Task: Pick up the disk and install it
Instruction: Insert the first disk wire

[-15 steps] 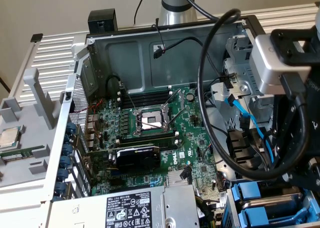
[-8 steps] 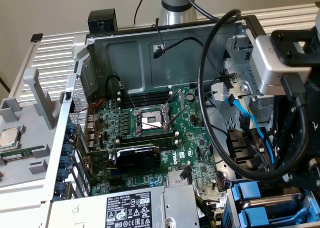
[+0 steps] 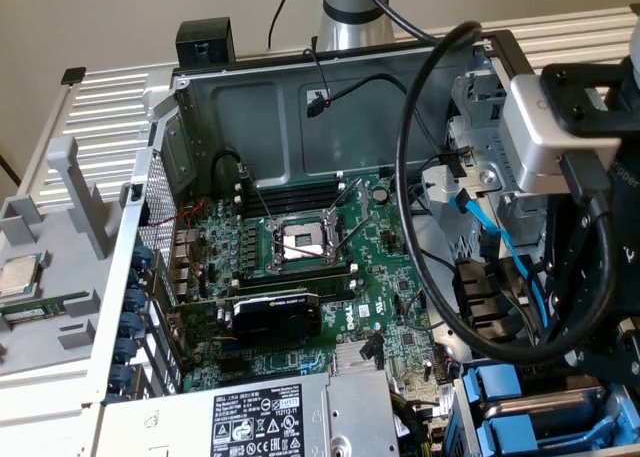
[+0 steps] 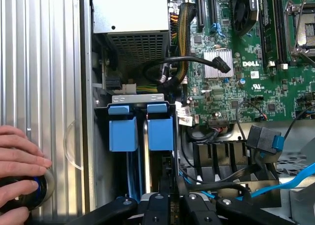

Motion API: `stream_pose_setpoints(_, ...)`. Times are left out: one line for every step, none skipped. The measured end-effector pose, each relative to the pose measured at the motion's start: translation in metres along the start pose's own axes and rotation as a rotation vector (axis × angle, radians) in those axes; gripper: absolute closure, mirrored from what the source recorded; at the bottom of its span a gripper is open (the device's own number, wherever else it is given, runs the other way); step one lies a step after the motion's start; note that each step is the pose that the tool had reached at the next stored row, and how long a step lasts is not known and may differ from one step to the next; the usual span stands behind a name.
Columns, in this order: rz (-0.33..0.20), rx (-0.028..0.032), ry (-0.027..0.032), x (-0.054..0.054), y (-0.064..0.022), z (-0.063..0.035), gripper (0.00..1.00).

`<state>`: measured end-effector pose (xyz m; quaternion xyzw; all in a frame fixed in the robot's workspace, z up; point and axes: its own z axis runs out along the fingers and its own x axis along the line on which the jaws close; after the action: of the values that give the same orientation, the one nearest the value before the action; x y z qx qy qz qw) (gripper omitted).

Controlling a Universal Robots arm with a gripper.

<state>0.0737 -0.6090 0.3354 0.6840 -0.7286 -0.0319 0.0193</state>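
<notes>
Workstation chassis (image 3: 200, 107) lies open, its green motherboard (image 3: 300, 277) and labelled power supply (image 3: 260, 417) exposed. My arm (image 3: 585, 157) comes down at the exterior view's right, ringed by a looping black cable (image 3: 420, 227), with my wrist pointed into the drive bay at the corner of the case. The disk (image 4: 161, 131) stands on edge in that bay, in the slot nearer the motherboard and just beside the other blue-carrier drive (image 4: 123, 134). It shows a bright blue plastic carrier end, with the rest of its body running away dark below. My gripper (image 4: 171, 195) sits in line with it, fingers drawn close on its narrow edge, grasping it. The exterior view takes in a square silver CPU chip (image 3: 20, 275) and a green memory stick (image 3: 45, 309) lying on the grey tray (image 3: 60, 177) outside the case, at that view's left. The wrist view takes in a person's hand (image 4: 19, 158) resting on a dark round knob (image 4: 38, 189) with a blue ring, on a ribbed metal surface (image 4: 44, 87) well apart from the bay.
</notes>
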Motion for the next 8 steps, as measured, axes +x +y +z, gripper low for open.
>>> stream_pose_setpoints(0.0,0.0,0.0,0.0,0.0,0.0,0.83)
stream_pose_setpoints(0.0,0.0,0.0,0.0,0.0,0.0,0.83)
stream_pose_setpoints(0.0,0.0,0.0,0.0,0.0,0.0,0.83)
stream_pose_setpoints(0.0,0.0,0.0,0.0,0.0,0.0,0.83)
stream_pose_setpoints(0.0,0.0,0.0,0.0,0.0,0.0,0.83)
stream_pose_setpoints(0.0,0.0,0.0,0.0,0.0,0.0,0.83)
stream_pose_setpoints(0.0,0.0,0.0,0.0,0.0,0.0,0.83)
stream_pose_setpoints(0.0,0.0,0.0,0.0,0.0,0.0,0.83)
